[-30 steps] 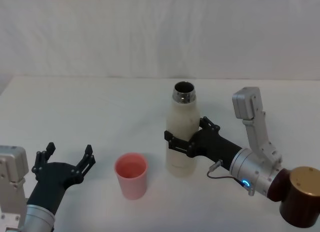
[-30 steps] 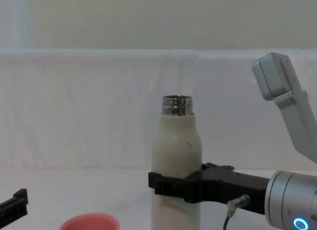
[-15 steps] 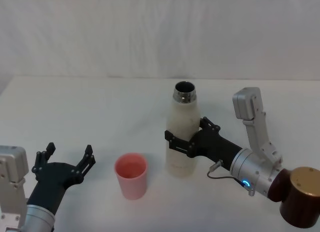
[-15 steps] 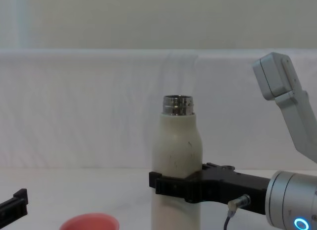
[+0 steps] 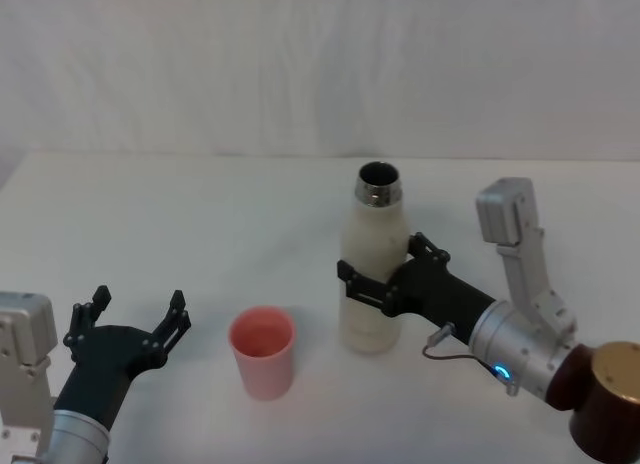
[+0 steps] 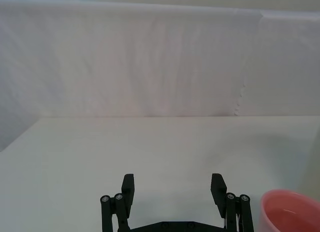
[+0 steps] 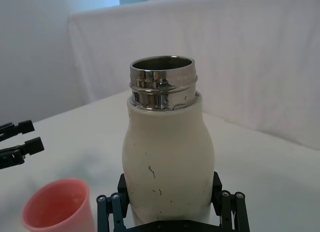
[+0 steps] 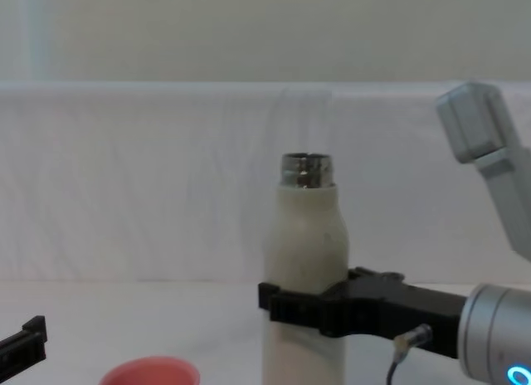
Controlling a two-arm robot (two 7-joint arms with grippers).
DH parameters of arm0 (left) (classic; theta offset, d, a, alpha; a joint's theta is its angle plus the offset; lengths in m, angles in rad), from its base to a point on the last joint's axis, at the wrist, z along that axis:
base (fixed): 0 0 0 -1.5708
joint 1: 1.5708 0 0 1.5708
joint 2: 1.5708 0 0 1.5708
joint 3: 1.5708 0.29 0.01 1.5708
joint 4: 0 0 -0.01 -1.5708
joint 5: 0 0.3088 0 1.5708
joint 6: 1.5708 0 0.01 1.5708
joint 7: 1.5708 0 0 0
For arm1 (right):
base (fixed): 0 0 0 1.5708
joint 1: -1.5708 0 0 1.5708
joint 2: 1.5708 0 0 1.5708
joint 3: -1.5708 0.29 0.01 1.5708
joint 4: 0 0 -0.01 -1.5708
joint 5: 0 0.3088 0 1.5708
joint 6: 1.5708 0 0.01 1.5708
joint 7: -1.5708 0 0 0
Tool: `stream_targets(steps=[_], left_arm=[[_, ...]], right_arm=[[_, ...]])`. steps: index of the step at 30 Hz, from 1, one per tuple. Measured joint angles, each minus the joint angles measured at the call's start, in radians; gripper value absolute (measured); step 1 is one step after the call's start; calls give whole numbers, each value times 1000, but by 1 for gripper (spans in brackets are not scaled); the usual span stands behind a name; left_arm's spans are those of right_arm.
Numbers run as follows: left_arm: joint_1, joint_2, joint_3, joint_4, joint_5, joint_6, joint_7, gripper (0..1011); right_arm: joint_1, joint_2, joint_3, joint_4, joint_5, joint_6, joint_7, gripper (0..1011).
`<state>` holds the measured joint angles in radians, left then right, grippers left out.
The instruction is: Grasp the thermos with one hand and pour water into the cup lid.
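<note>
Thermos (image 5: 373,274) upright near table (image 5: 200,214) centre, steel neck open, no cap on. Right gripper (image 5: 385,284) clamped around its lower body, one finger on each side. Cup lid (image 5: 263,350) stands mouth up just beside the thermos on the robot's left, apart from it.

Head view: looks down into thermos mouth and cup lid interior; contents of either not discernible. Chest view: thermos (image 8: 305,277) seen side-on, base cut off by frame edge, so contact with table cannot be confirmed; cup lid (image 8: 150,372) shows its rim alone. Right wrist view: small dark specks on thermos (image 7: 168,162) body.

Left gripper (image 5: 135,319) near the table's left front, fingers spread apart, holding nothing, well apart from cup lid.
</note>
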<state>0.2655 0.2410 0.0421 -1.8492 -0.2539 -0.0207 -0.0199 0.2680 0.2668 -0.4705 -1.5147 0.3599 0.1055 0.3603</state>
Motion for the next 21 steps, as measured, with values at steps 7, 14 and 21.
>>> stream_targets(steps=[7,14,21], left_arm=[[0,0,0,0,0,0,0,1001],[0,0,0,0,0,0,0,1001],[0,0,0,0,0,0,0,1001]], right_arm=[[-31,22,14,-54,-34,-19,-25,958],[-47,53,4,-108,-137,-21,-60,958],[-46,83,-27,-152,-269,4,-89,958]])
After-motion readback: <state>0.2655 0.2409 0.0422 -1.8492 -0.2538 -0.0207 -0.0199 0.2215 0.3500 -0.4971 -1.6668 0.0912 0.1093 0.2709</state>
